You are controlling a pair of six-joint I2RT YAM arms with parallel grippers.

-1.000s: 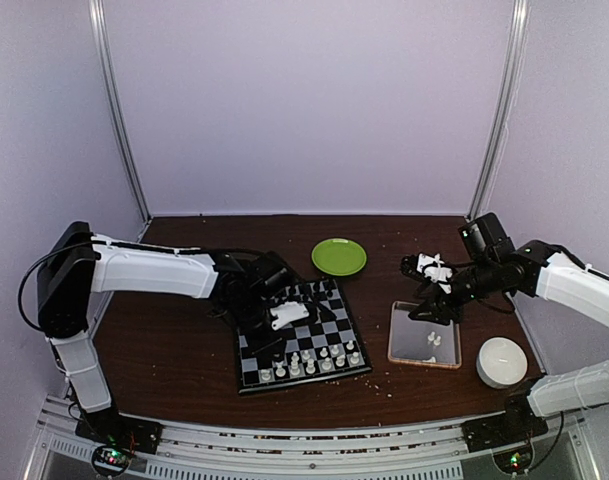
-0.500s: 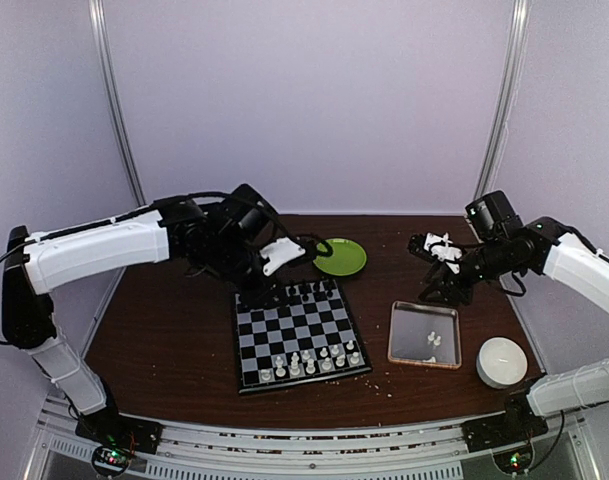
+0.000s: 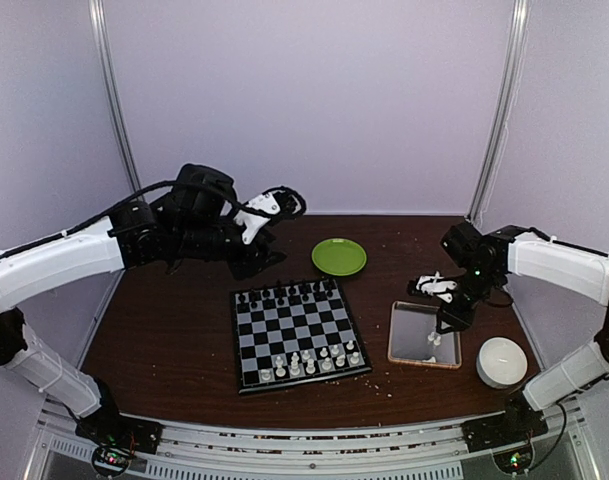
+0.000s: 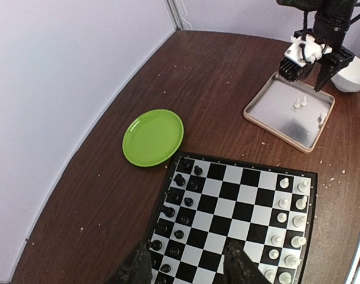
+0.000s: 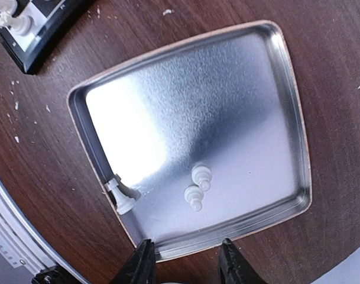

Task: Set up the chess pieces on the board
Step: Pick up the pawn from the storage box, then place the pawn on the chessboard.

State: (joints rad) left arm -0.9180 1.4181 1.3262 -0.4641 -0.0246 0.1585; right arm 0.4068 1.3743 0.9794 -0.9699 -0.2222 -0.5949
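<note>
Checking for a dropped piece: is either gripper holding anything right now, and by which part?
Nothing is held. The left gripper hangs open above the board; the right gripper is open over the tray.

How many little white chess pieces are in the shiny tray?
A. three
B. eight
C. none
A: the right wrist view shows three white pieces in the tray, two close together and one lying against its wall.
</note>
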